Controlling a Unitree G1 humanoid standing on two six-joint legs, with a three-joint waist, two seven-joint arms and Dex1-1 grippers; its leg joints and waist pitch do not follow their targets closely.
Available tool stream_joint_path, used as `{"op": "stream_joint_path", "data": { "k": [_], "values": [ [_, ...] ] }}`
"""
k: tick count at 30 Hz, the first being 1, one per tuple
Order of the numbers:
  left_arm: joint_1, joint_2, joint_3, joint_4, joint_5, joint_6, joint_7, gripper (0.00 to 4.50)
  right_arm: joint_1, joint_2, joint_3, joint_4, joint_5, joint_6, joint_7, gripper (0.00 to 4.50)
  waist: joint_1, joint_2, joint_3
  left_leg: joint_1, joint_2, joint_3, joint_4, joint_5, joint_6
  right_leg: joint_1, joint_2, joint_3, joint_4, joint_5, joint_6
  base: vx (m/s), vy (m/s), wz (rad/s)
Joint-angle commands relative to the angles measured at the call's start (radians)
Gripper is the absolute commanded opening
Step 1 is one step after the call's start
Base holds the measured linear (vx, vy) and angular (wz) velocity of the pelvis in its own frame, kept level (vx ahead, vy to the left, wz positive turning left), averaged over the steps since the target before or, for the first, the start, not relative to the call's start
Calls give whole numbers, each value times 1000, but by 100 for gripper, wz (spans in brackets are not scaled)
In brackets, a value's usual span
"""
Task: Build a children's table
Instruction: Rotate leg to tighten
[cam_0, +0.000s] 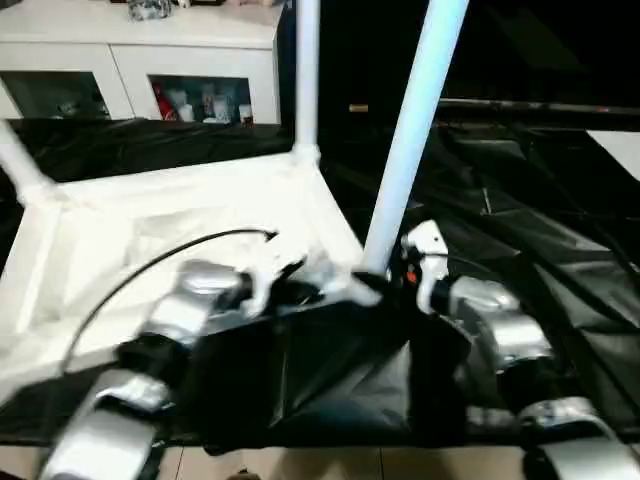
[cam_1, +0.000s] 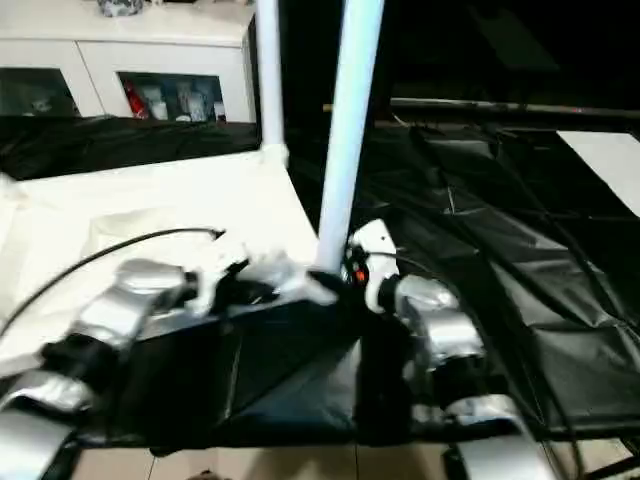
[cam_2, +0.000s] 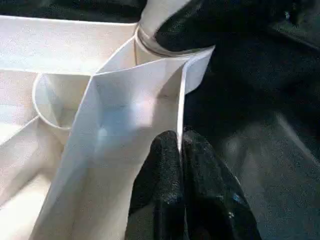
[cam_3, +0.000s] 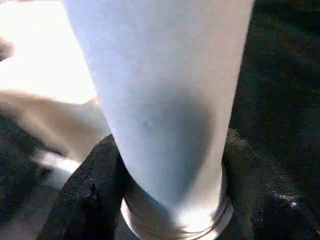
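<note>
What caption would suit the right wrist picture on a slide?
The right hand grips a white leg near its base, above black sheeting.

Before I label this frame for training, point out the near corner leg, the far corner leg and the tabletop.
near corner leg (cam_0: 412, 135), left eye view, middle of its shaft
far corner leg (cam_0: 307, 70), left eye view, upper shaft
tabletop (cam_0: 110, 235), left eye view, ribbed underside

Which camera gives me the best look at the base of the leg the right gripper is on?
The right wrist view: the leg's base sits large between the right gripper's black fingers. The left wrist view catches its edge; the eye views show it small.
</note>
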Motion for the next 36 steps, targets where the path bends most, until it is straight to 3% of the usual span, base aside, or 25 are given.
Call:
{"op": "stream_joint_path", "data": {
  "k": [1, 4, 7, 8, 9, 11, 16, 18, 19, 21, 22, 24, 25, 27, 28, 32, 34, 36],
  "values": [
    [-29, -46, 65, 52, -5, 20, 200, 0, 18, 56, 26, 43, -23, 39, -99, 249, -10, -7, -62, 16, 18, -3, -69, -294, -17, 43, -56, 44, -85, -377, -148, 0, 0, 0],
    [-57, -93, 54, 92, 10, 6, 262, 0, 2, 120, 20, 67, -34, 38, -211, 249, -10, -6, -61, 16, 16, -4, -71, -311, -15, 42, -57, 44, -92, -411, -127, 0, 0, 0],
    [-70, -119, 37, 100, 14, -15, 239, 0, -4, 132, 58, 61, -75, -13, -200, 249, -10, -2, -61, 14, 15, -4, -71, -316, -5, 41, -57, 44, -96, -417, -113, 0, 0, 0],
    [-74, -120, 28, 105, 21, -30, 229, 0, -2, 136, 33, 55, -49, -27, -191, 249, -10, -3, -62, 14, 15, -4, -72, -316, -3, 42, -57, 44, -96, -415, -109, 0, 0, 0],
    [-77, -121, 22, 110, 26, -41, 223, 0, 0, 139, 11, 51, -28, -34, -187, 303, -10, -3, -62, 14, 15, -5, -73, -315, -1, 42, -57, 44, -96, -411, -108, 0, 0, 0],
    [-78, -118, 15, 111, 32, -59, 213, 0, 2, 136, -1, 43, -19, -43, -183, 313, -13, -1, -63, 10, 16, -6, -74, -322, 2, 45, -55, 44, -93, -395, -108, 0, 0, 0],
    [-67, -100, 3, 101, 28, -126, 142, 0, 20, 94, -13, -10, 4, -72, -139, 361, -22, -4, -67, 8, 17, -3, -69, -289, 21, 45, -54, 45, -88, -332, -136, 0, 0, 0],
    [-57, -98, 18, 80, 5, -176, 108, 0, 44, 31, -37, -62, 27, -86, -68, 361, -19, -7, -66, 6, 16, -1, -67, -272, 32, 48, -54, 44, -86, -313, -148, 0, 0, 0],
    [-55, -99, 28, 73, -4, -191, 100, 0, 58, 0, -50, -88, 49, -79, -14, 361, -14, -14, -66, 5, 16, 0, -65, -258, 45, 51, -55, 44, -85, -299, -150, 0, 0, 0],
    [-55, -99, 30, 72, -7, -197, 98, 0, 64, -11, -54, -96, 57, -76, 6, 361, -9, -13, -66, 1, 18, 0, -63, -232, 58, 52, -56, 44, -80, -271, -154, 0, 0, 0],
    [-52, -98, 36, 65, -15, -199, 85, 28, 84, -52, -59, -121, 76, -68, 71, 362, -8, -13, -68, 0, 17, 1, -62, -222, 59, 53, -56, 43, -78, -264, -159, 0, 0, 0],
    [-49, -95, 39, 54, -22, -193, 73, 57, 101, -91, -58, -138, 85, -63, 126, 362, -2, -14, -67, 1, 18, 3, -59, -213, 70, 54, -56, 43, -80, -256, -162, 0, 0, 0],
    [-39, -89, 48, 24, -42, -174, 43, 62, 128, -156, -57, -160, 100, -46, 210, 362, 5, -10, -69, 0, 19, 1, -59, -203, 72, 56, -60, 42, -78, -254, -173, 0, 0, 0],
    [-32, -83, 54, -3, -57, -156, 24, 74, 139, -191, -56, -167, 102, -43, 248, 362, 12, -9, -71, 6, 27, 2, -55, -197, 74, 51, -54, 43, -70, -194, -203, 0, 0, 0],
    [-24, -66, 61, -45, -70, -129, 1, 95, 152, -232, -61, -181, 117, -22, 303, 362, 7, -13, -69, -4, 24, 1, -56, -197, 73, 58, -51, 39, -64, -174, -211, 0, 0, 0],
    [-14, -46, 66, -90, -81, -96, -21, 131, 166, -259, -65, -215, 151, 17, 363, 362, 1, -19, -67, -6, 21, 2, -54, -205, 83, 61, -54, 38, -67, -206, -202, 0, 0, 0],
    [17, -4, 63, -185, -105, -29, -74, 140, 184, -278, -52, -280, 192, 78, 435, 362, 0, -33, -67, -6, 21, 4, -53, -193, 90, 60, -55, 39, -69, -225, -197, 0, 0, 0],
    [52, 27, 49, -259, -120, 12, -114, 154, 192, -279, -39, -321, 220, 115, 464, 362, -1, -30, -66, -7, 27, 0, -55, -181, 91, 61, -57, 39, -61, -227, -200, 0, 0, 0]
  ]
}}
